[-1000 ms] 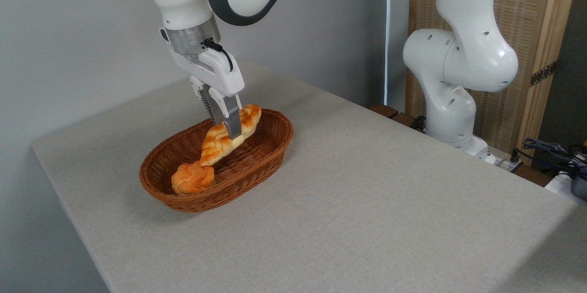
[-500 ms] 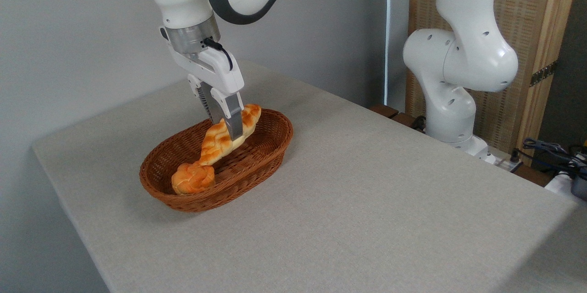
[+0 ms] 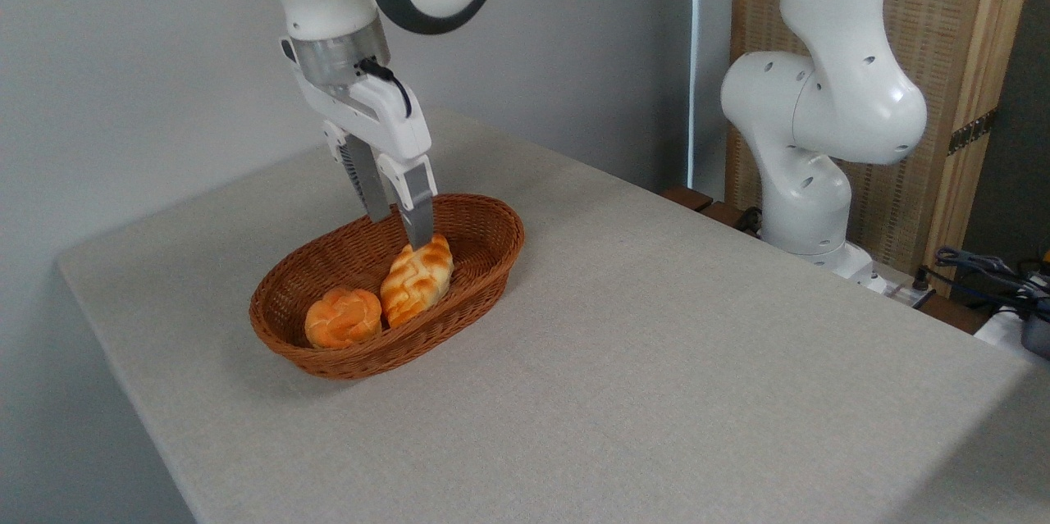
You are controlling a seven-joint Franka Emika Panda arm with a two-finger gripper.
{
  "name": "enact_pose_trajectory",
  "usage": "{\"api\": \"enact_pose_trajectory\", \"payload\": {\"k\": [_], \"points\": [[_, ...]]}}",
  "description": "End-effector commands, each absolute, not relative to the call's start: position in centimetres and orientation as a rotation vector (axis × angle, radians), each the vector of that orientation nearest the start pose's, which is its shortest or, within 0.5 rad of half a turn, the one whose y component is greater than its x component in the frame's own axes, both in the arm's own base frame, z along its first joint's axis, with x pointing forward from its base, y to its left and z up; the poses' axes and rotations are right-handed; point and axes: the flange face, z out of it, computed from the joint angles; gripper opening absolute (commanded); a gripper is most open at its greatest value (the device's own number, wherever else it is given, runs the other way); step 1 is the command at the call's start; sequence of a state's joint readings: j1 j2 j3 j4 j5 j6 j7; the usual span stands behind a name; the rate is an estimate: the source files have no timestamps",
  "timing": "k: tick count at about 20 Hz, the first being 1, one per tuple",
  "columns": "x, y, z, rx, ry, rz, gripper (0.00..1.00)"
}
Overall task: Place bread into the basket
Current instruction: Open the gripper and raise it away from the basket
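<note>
**Braided loaf down in basket, gripper clear**

Fixed camera view:
- Braided loaf lying inside wicker basket, roughly mid-basket, long axis at a slant to the basket's length. Touching or nearly touching the round knotted bun at the basket's near-left end; cannot tell which.
- Gripper directly above the basket's far half, fingers apart, nothing between them. Right fingertip just over the loaf's far end; contact not resolvable.
- Basket resting on grey table, toward its left part.

Handling judgement:
- Probably light and soft, likely a foam or plastic replica; expected to give under pinch rather than crack.
- Glossy crust, so some slip risk at the tapered ends.
- Best hold, if regrasp needed: across the thick middle, over the braid ridges.
- Placement judged done.
</note>
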State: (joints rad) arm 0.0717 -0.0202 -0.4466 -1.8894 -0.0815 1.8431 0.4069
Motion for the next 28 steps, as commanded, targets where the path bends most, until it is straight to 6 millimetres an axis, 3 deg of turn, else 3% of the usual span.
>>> {"api": "enact_pose_trajectory", "payload": {"k": [1, 5, 8, 13, 16, 28], "points": [[52.9, -18.4, 56.0, -2.991, 1.115, -0.134, 1.0], [54.5, -13.6, 59.2, -2.966, 1.049, -0.213, 1.0], [54.6, -11.3, 61.4, -2.896, 1.076, -0.174, 1.0], [54.4, -5.7, 63.4, -2.912, 1.118, -0.073, 1.0], [54.3, -4.7, 63.5, -2.9, 1.155, -0.058, 1.0], [55.0, -5.1, 61.8, -2.935, 1.16, -0.007, 1.0]]}}
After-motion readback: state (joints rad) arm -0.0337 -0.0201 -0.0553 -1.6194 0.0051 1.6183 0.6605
